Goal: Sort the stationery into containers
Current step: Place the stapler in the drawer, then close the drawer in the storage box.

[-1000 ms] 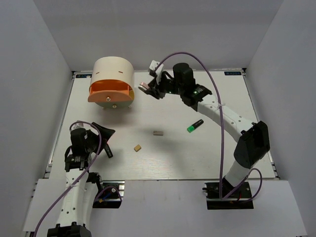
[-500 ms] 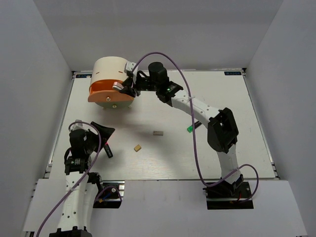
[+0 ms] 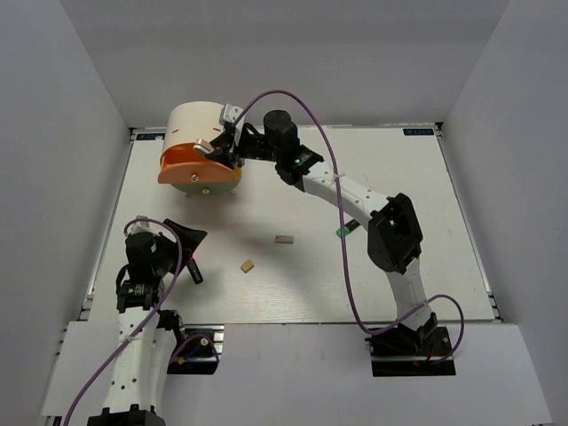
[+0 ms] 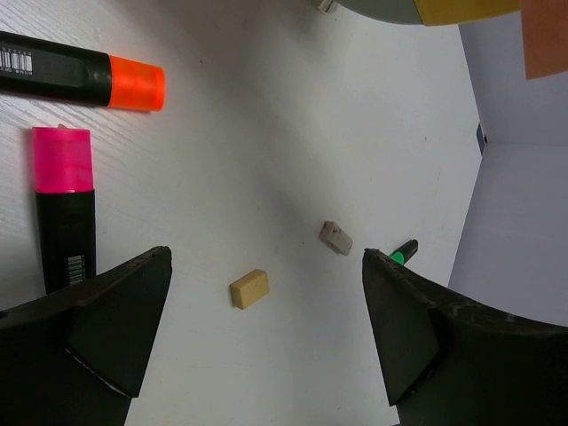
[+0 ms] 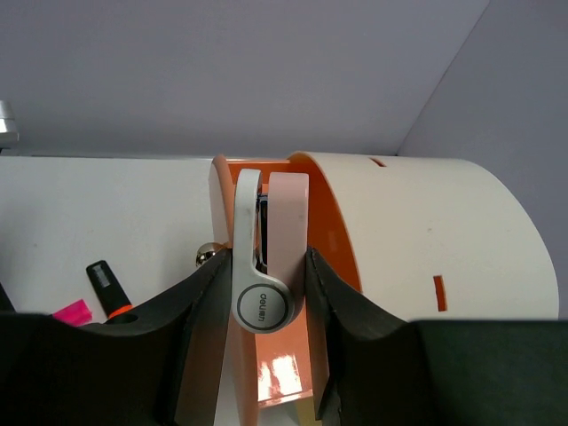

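Both orange marker [image 4: 71,75] and pink marker [image 4: 64,204] read clearest beside the released left tool [image 4: 266,264]; right tool [image 5: 262,275] grasps the stapler [image 5: 261,306]; green marker [image 3: 341,232] half-hidden overhead.

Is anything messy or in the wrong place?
Nothing is broken or spilled. The orange drawer sticks out open from the cabinet, with the right fingers holding a white-pink stapler by it. The tan block, grey block and green marker lie scattered on the table.
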`<state>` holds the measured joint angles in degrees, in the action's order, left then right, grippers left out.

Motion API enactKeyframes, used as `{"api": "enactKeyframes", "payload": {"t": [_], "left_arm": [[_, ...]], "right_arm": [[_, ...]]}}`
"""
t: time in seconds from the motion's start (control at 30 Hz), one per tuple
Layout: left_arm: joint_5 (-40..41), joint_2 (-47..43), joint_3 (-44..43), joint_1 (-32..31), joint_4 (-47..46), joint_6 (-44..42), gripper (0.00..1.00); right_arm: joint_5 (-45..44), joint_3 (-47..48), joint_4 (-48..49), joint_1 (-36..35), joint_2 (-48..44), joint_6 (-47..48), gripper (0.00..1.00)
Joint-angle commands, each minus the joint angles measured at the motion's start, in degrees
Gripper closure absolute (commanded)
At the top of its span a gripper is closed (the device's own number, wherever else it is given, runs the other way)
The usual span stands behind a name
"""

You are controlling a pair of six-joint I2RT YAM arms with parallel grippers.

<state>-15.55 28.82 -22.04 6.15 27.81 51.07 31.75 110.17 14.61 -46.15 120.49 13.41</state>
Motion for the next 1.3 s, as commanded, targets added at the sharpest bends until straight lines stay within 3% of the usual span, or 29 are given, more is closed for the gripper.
{"api": "enactKeyframes", "payload": {"t": [0.0,0.1,0.17,0.4,0.57,0.7,0.87,1.0,1.07,1.1,1.13,1.17,1.27], "left_arm": [[-0.53,0.01,0.6,-0.26,-1.71,0.44,0.03],[-0.53,0.54,0.6,-0.26,-1.71,0.44,0.03],[-0.53,0.54,0.6,-0.26,-2.24,0.44,0.03],[-0.53,1.06,0.6,-0.26,-2.24,0.44,0.03],[-1.06,1.59,0.6,-0.26,-3.29,0.44,0.03],[-1.06,2.2,0.6,-0.26,-4.34,0.96,0.03],[-1.58,4.22,0.07,-0.26,-8.46,1.58,0.04],[-1.59,8.44,-1.68,-0.26,-14.27,1.58,0.13],[-1.59,10.98,-2.48,-0.26,-18.56,1.58,0.25],[-1.59,13.87,-3.87,-0.26,-19.89,1.58,0.41],[-2.28,15.46,-3.88,-0.96,-21.21,1.06,0.51],[-2.81,17.13,-4.84,-0.97,-22.53,0.18,0.58],[-4.83,22.59,-8.88,-0.97,-25.78,-1.93,0.62]], "right_arm": [[-0.99,3.38,6.39,-0.17,0.71,-2.16,0.69],[-1.51,5.4,6.66,-0.52,1.94,-1.46,0.69],[-2.48,6.98,5.96,-0.61,3.17,-1.28,0.62],[-3.71,9.1,5.96,-1.13,6.51,-0.23,0.54],[-3.97,8.83,5.69,-1.22,7.22,0.3,0.43],[-3.62,8.22,5.6,-1.31,7.04,0.83,0.29],[-3.53,7.08,6.83,-1.13,4.51,0.13,0.29],[-3.97,2.96,8.5,-0.78,-0.86,0.82,0.4],[-5.28,1.11,8.33,-0.35,-4.62,1.7,0.6],[-5.64,-1.6,8.07,-0.17,-5.52,2.14,0.7],[-5.99,-2.58,6.59,0.35,-6.31,2.58,0.88],[-6.69,-3.29,5.53,0.36,-8.14,2.93,0.98],[-9.06,-6.36,-1.77,3.25,-12.19,3.91,1.0]]}}
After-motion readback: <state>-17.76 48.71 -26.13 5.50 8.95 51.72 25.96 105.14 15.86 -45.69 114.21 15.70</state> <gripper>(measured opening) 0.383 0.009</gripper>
